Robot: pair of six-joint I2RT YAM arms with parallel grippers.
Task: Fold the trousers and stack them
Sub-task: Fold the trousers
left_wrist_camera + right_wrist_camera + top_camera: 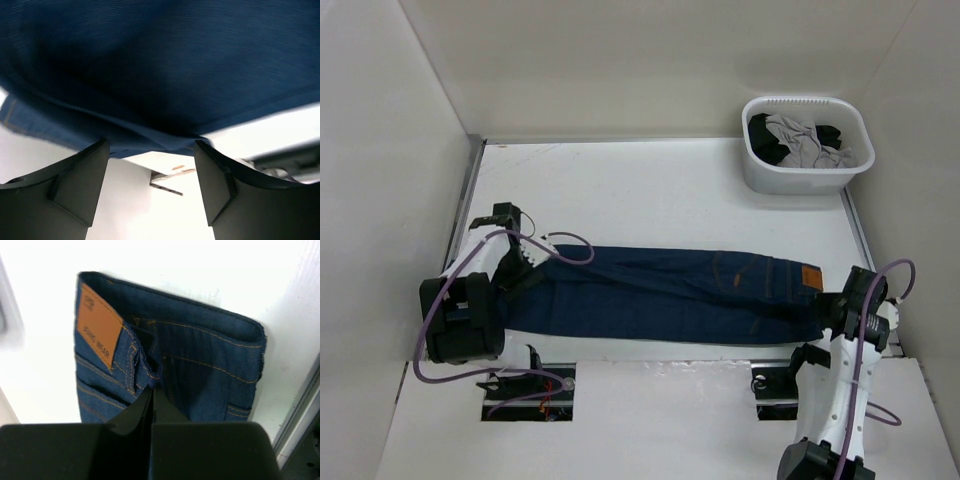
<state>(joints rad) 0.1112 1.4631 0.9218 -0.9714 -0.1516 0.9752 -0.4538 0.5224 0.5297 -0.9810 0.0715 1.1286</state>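
Note:
The dark navy trousers [660,290] lie flat across the table, folded lengthwise, with the tan waistband patch [810,278] at the right end. My left gripper [528,268] is at the leg ends, open. In the left wrist view the denim [160,65] spans just beyond its open gripper [150,150], with nothing between the jaws. My right gripper [828,314] is at the waist end. In the right wrist view it [152,389] is shut, pinching a bunched fold of denim [210,365] next to the patch [100,325].
A white basket [752,170] with grey and black garments stands at the back right. White walls enclose the table on three sides. Two cut-outs at the arm bases [525,385] lie along the near edge. The metal table rim [465,200] runs along the left.

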